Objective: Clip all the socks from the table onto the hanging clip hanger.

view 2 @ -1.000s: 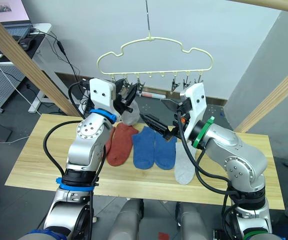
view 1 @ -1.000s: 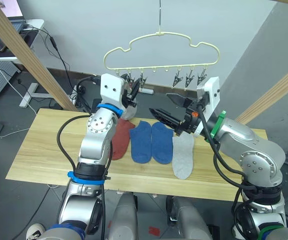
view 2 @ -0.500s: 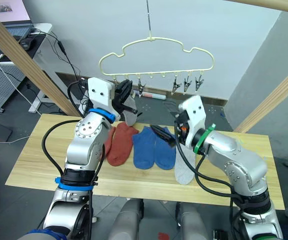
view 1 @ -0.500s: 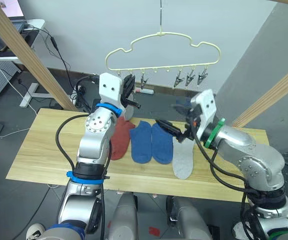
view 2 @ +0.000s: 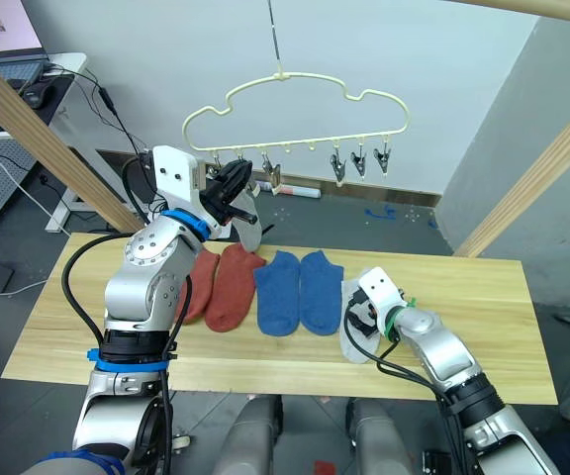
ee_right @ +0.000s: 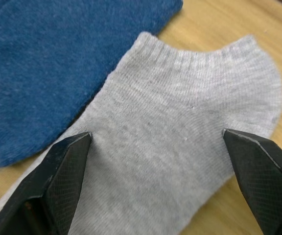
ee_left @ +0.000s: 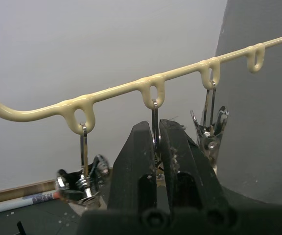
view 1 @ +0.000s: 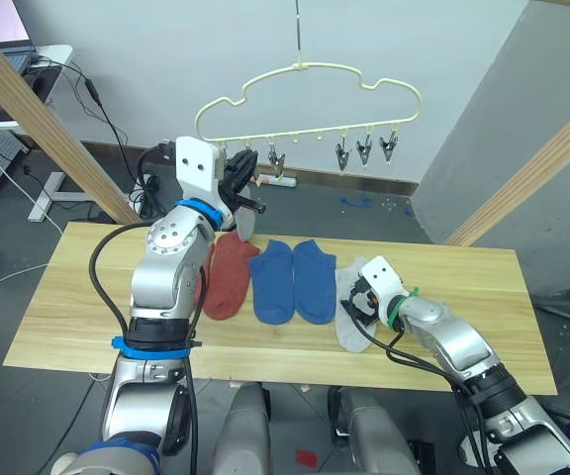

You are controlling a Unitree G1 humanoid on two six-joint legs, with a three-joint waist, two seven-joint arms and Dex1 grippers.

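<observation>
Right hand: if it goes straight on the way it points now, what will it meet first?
The grey sock on the table. The right hand is open directly over it, one finger to each side, so it should touch the fabric first, though the remaining gap is unclear.

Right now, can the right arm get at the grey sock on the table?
Probably yes: the right gripper hangs just above the grey sock, jaws open to either side of it, with nothing lying on the sock between them.

Silver arms with black cables; left arm (view 1: 171, 267) has blue rings, right arm (view 1: 443, 336) a green ring.
</observation>
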